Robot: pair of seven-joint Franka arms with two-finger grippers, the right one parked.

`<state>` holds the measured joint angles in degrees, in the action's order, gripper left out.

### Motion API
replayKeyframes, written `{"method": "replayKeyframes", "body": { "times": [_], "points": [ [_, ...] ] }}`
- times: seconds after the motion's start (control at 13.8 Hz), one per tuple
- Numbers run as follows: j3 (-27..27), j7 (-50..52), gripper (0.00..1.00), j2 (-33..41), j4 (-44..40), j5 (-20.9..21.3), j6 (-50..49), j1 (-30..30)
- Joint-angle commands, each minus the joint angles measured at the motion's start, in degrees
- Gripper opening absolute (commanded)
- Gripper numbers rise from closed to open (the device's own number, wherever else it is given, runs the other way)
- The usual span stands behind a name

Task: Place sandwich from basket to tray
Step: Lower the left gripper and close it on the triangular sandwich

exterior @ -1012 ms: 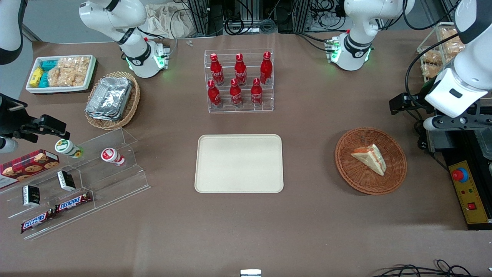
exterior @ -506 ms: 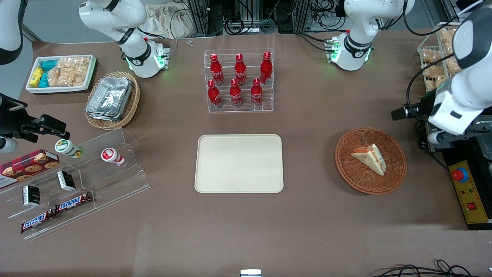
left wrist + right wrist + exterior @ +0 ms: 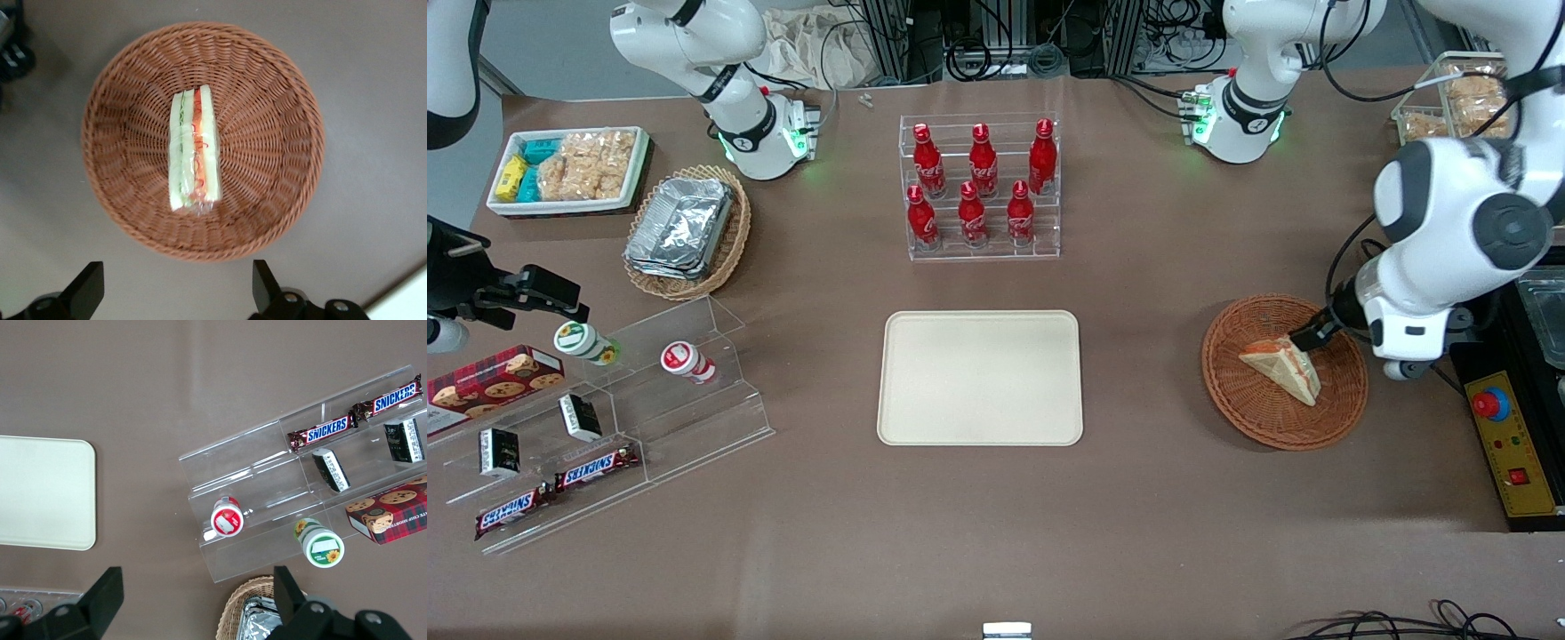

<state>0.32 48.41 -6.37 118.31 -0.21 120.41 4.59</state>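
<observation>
Open-fingered, the left arm's gripper (image 3: 175, 293) hangs above the round reddish-brown wicker basket (image 3: 280, 120). Below it, in the basket, lies the plastic-wrapped triangular white-bread sandwich (image 3: 193, 150): probably light, soft, slippery; best pinched gently across its flat bread faces.

Six red bottles (image 3: 980, 185) in a clear rack, Snickers bars (image 3: 556, 491), foil containers (image 3: 680, 227).

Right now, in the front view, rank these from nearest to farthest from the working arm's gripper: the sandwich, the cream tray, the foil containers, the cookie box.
The gripper hangs open over the basket.
1. Sandwich, in the basket, right under it.
2. Tray, mid-table.
3. Foil containers, in the paler basket.
4. Cookie box, at the parked arm's end.
</observation>
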Motion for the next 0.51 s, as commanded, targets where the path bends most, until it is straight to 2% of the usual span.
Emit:
{"method": "replayKeyframes", "body": {
  "times": [0.0,0.22,0.43],
  "points": [
    [-0.1,7.6,1.00,-2.4,4.9,1.4,8.1,-0.1],
    [-0.1,13.3,1.00,-7.2,5.0,7.7,11.1,0.0],
    [-0.1,15.5,1.00,-10.0,5.1,8.7,13.9,0.0]
  ]
}}
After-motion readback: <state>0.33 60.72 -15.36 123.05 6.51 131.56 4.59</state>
